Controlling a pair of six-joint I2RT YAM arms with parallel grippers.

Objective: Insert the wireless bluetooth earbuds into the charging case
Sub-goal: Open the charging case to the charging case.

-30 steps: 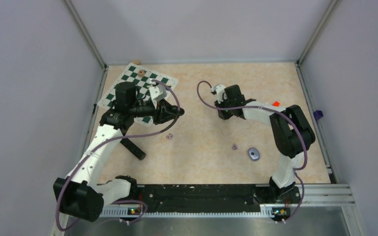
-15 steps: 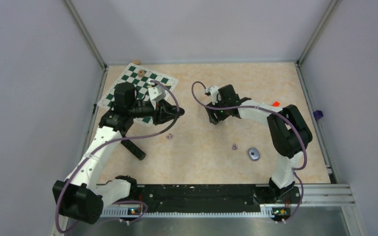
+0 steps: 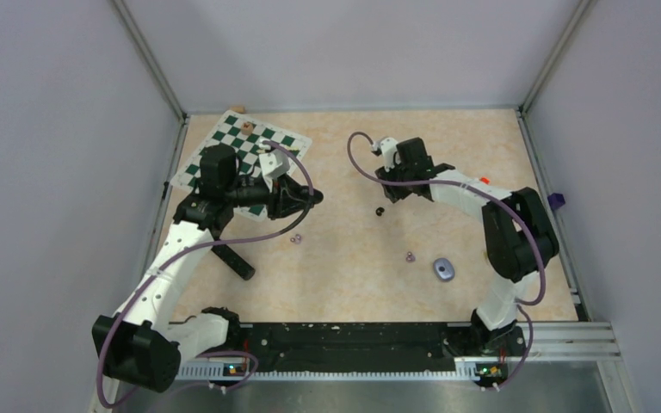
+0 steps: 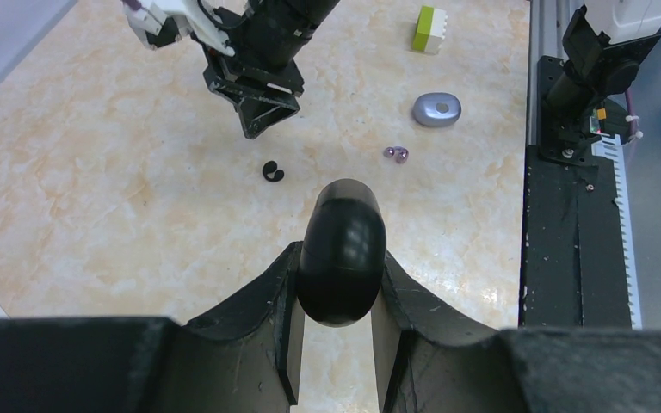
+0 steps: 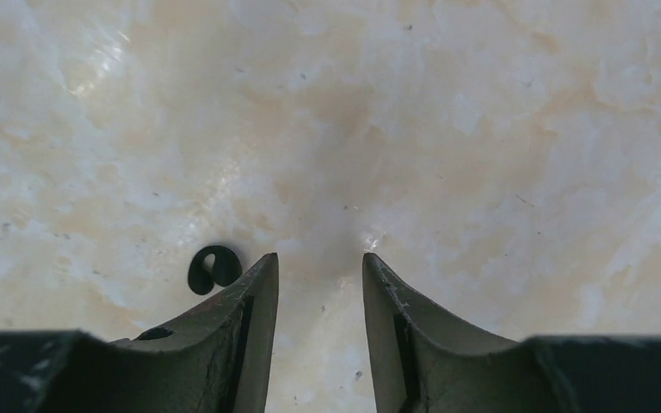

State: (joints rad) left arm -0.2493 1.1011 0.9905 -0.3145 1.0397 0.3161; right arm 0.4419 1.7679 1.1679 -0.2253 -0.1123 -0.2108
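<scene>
1. Two grippers, two states. The left gripper (image 4: pixel 340 262) is clamped tight on the black charging case (image 4: pixel 342 228). The right gripper (image 5: pixel 319 258) stands partly open with nothing between its jaws.
2. Target: the black earbud (image 5: pixel 214 268) lies on the tabletop (image 5: pixel 499 129). It sits just outside the finger on the left of the right wrist view, not in the gap, so we are not lined up for a grasp.
3. Other buds: one purple earbud (image 3: pixel 295 239) lies near the left gripper. A second purple bud (image 3: pixel 410 255) lies just beside the grey-blue case (image 3: pixel 444 268). We see no second black bud.
4. We read the step in hand as the right arm picking the black bud to go into the black case.
5. To do it well:
   - We slide sideways toward the bud until it sits centred in the gap, and only then descend.
   - We keep the jaws wider than the bud on the way down.
   - We bring the fingertips close to the tabletop, because the bud is tiny and low.
   - We close slowly, since a small glossy bud will likely squirt out under a fast pinch.
6. Risk: if we descend from here, the near finger lands on the bud or flicks it away.
7. Case: we can't tell whether its lid is open, so we check that before carrying the bud over.
</scene>
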